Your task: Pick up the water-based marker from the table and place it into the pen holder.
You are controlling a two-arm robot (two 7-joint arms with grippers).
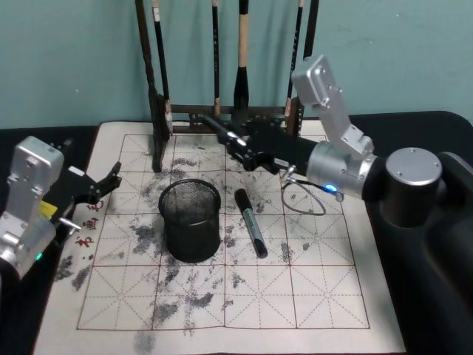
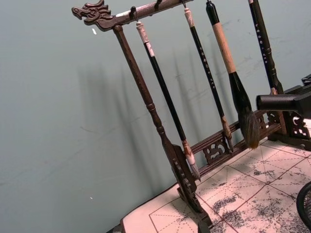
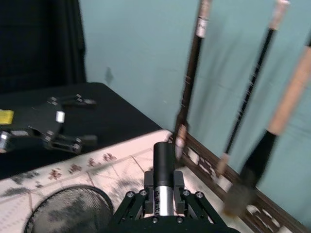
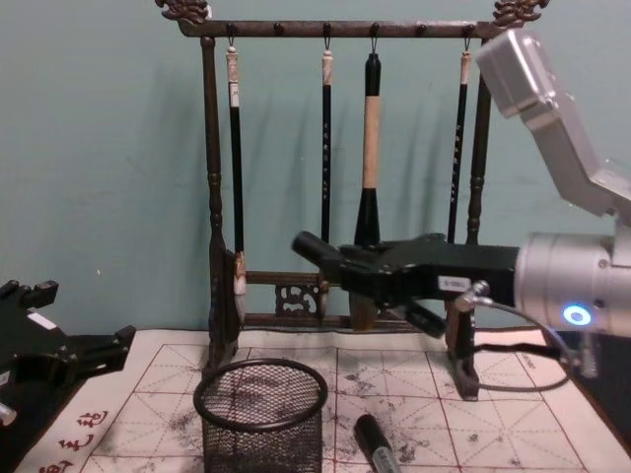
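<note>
— Right tool (image 3: 164,188) is clenched on a marker (image 3: 164,160), slanted in the air, above and a little behind the holder (image 1: 191,235). And the left?
— Left tool (image 1: 106,185) hangs spread at the mat's (image 1: 318,296) left edge.
— Below?
— Holder upright on the mat; another marker (image 1: 251,222) lies just beside it, on the robot's right.
— Surface?
— Pale mat with a red grid and grey ink blots, on a black tabletop (image 1: 414,122). Behind it a dark rack (image 4: 210,197) with carved ends, four brushes (image 4: 370,138) hanging, and a teal wall (image 1: 74,59).
— Writing?
— Red characters (image 1: 87,222) at the mat's left edge; I cannot read them. Print on the lying marker is too small.
</note>
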